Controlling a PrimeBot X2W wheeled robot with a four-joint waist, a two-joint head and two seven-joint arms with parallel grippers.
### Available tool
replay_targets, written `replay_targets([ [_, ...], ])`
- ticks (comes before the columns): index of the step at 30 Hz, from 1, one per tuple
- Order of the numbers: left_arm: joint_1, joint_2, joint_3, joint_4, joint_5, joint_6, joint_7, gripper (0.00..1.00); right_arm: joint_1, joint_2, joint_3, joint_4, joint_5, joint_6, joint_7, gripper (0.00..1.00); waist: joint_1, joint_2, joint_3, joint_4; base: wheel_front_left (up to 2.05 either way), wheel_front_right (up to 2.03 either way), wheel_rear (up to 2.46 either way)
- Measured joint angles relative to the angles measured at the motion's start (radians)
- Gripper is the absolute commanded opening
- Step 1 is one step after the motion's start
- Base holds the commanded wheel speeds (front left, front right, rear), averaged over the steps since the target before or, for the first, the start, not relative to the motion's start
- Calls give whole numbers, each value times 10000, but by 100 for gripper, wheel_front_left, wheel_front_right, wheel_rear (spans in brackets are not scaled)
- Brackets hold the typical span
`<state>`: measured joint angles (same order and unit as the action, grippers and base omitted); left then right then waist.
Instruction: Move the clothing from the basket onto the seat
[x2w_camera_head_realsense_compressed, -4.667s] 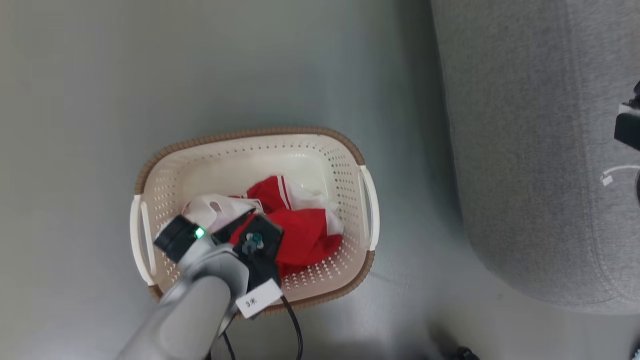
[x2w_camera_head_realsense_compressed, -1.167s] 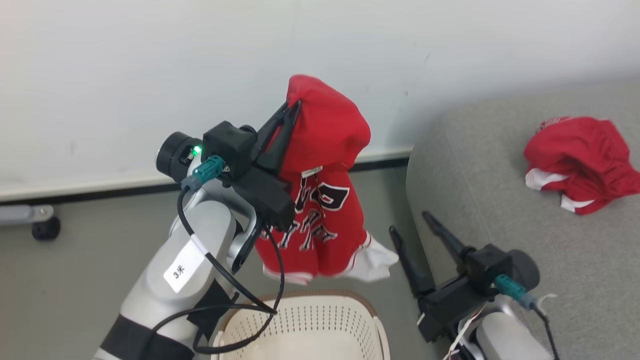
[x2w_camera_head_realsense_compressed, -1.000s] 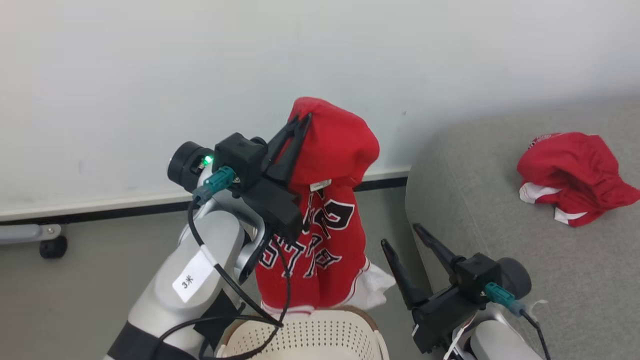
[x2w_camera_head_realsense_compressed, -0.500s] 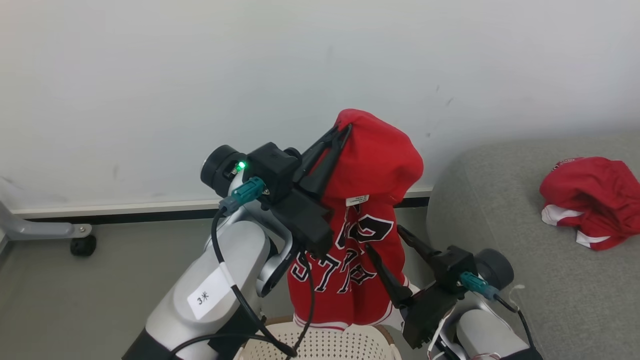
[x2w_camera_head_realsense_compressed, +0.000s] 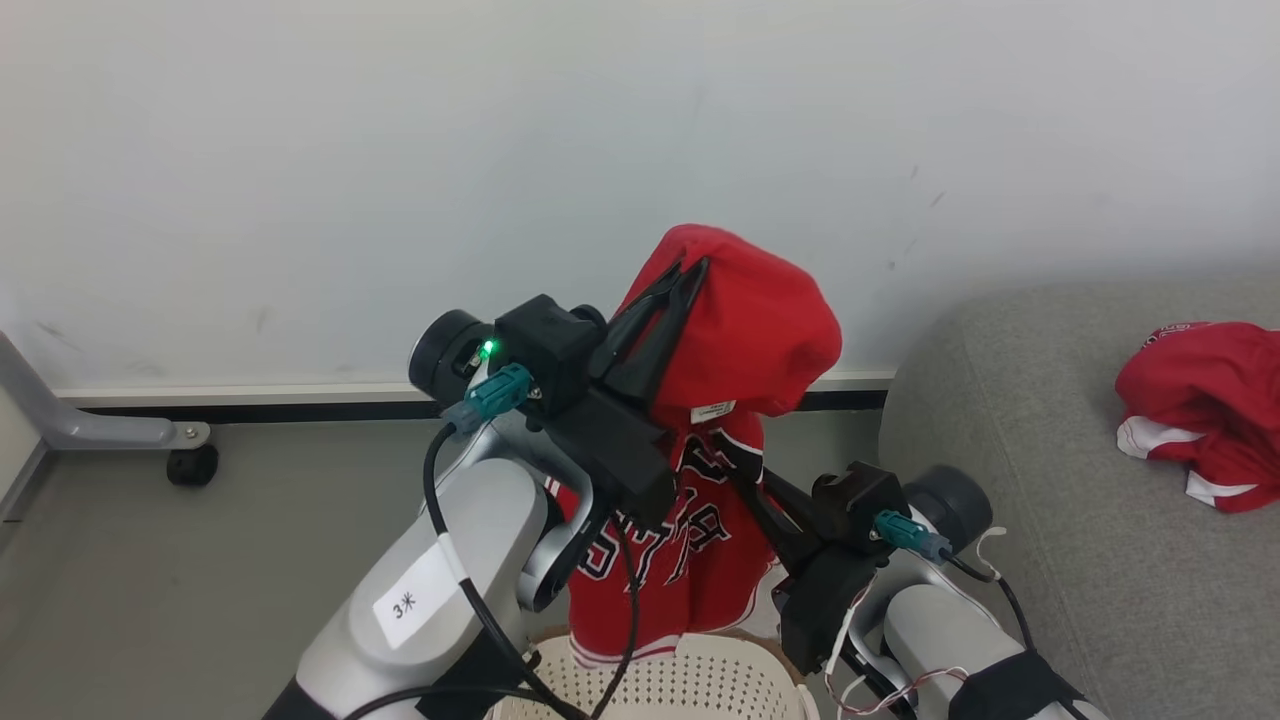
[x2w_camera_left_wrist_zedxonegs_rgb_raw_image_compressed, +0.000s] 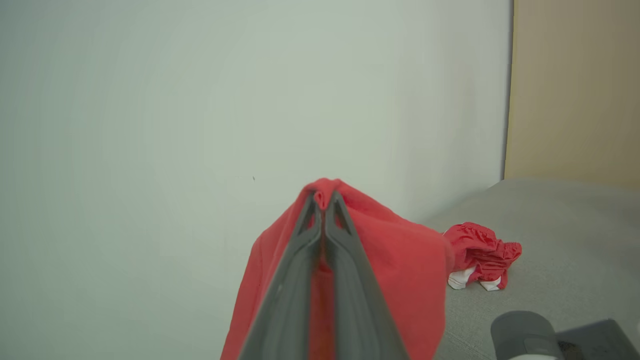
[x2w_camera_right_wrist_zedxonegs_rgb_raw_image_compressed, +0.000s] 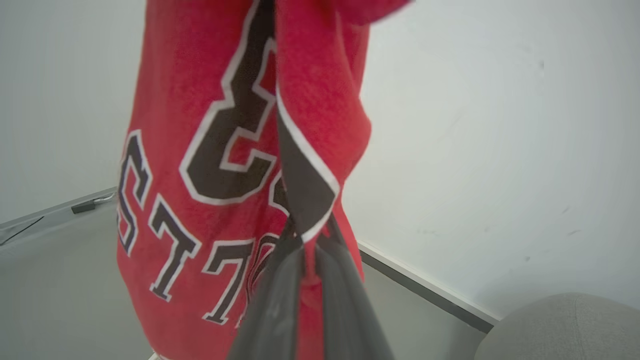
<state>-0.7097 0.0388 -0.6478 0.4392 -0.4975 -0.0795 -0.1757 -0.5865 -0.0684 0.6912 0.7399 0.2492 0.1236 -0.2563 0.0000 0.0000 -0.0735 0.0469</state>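
The pale wall (x2w_camera_head_realsense_compressed: 300, 150) runs behind everything. The light-grey sofa (x2w_camera_head_realsense_compressed: 1020, 560) stands against it at the right, its rounded end just beside the robot's right arm. The red jersey (x2w_camera_head_realsense_compressed: 760, 330) with black-and-white lettering hangs in the air above the cream laundry basket (x2w_camera_head_realsense_compressed: 720, 685), its hem just over the rim. A second red garment (x2w_camera_head_realsense_compressed: 1210, 390) with white trim lies crumpled on the sofa seat, near the wall-side edge. The left gripper (x2w_camera_head_realsense_compressed: 690, 268) is raised, its fingers closed tight on the jersey's topmost fold. Lower down, the right gripper (x2w_camera_head_realsense_compressed: 725, 445) has its fingers pressed together on a fold beside the lettering.
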Motion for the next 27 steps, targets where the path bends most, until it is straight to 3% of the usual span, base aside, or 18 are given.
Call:
replay_targets([
  [4,357,94,276,113,-125,113,65,0,-25,6,163,25,207,2,0,0,0,0,58,-131,0,0,0],
  [5,441,173,360,153,-144,199,58,6,-53,6,186,6,276,2,0,0,0,0,72,-179,0,0,0],
  [7,630,353,529,249,-288,211,54,85,-114,4,203,-127,462,2,0,0,0,0,98,-290,0,0,0],
  [8,755,453,598,291,-445,209,50,100,-145,4,209,-226,564,2,0,0,0,0,111,-353,0,0,0],
  [14,1465,685,761,378,-608,282,-146,100,-216,-276,167,-654,704,10,0,0,0,0,177,-743,0,0,0],
  [27,3195,723,251,383,-633,123,-476,100,-389,-1733,-606,-1935,767,10,0,0,0,0,322,-2268,0,0,0],
])
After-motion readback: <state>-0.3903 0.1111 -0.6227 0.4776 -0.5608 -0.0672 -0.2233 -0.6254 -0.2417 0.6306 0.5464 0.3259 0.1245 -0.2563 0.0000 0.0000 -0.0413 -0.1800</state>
